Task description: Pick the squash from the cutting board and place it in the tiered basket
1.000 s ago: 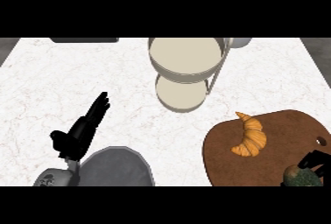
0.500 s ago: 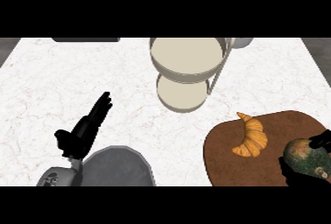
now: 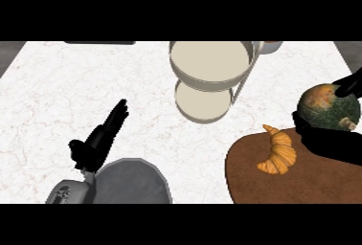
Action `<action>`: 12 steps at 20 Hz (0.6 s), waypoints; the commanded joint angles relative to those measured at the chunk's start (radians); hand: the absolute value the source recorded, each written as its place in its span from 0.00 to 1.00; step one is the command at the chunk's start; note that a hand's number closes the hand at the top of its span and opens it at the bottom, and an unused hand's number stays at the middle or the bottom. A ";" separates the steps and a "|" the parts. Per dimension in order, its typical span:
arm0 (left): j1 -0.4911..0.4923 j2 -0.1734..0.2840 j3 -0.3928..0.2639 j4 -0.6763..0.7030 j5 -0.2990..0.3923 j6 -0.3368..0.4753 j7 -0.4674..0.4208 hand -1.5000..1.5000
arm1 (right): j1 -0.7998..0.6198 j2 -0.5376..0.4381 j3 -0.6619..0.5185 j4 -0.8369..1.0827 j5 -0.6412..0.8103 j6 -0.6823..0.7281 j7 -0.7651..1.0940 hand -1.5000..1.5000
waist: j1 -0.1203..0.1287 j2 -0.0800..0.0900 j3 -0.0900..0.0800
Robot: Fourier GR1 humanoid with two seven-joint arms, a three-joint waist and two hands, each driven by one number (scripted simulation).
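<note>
The white marbled desk carries a brown cutting board and a tiered basket.

White marbled counter; dark strip at far edge.

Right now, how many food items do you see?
2: a squash held in the right hand above the board's far right edge, and a croissant lying on the board.

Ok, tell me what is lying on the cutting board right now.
A croissant lies on the brown cutting board. The squash is held in the right hand at the board's far right edge. That hand covers the board's right part, so anything there is hidden.
</note>
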 commanded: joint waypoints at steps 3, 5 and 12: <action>-0.019 0.025 0.024 0.006 0.015 -0.029 0.018 0.50 | -0.344 0.059 -0.010 0.251 -0.031 0.088 0.201 1.00 | 0.010 0.000 0.000; 0.008 0.031 0.022 0.001 0.016 -0.044 -0.017 0.50 | -0.406 0.082 -0.015 0.387 -0.002 0.051 0.157 1.00 | 0.016 0.003 0.000; 0.019 -0.018 -0.012 0.010 -0.029 -0.003 -0.038 0.50 | -0.660 0.149 -0.095 0.780 0.006 -0.007 0.035 1.00 | 0.016 0.006 0.001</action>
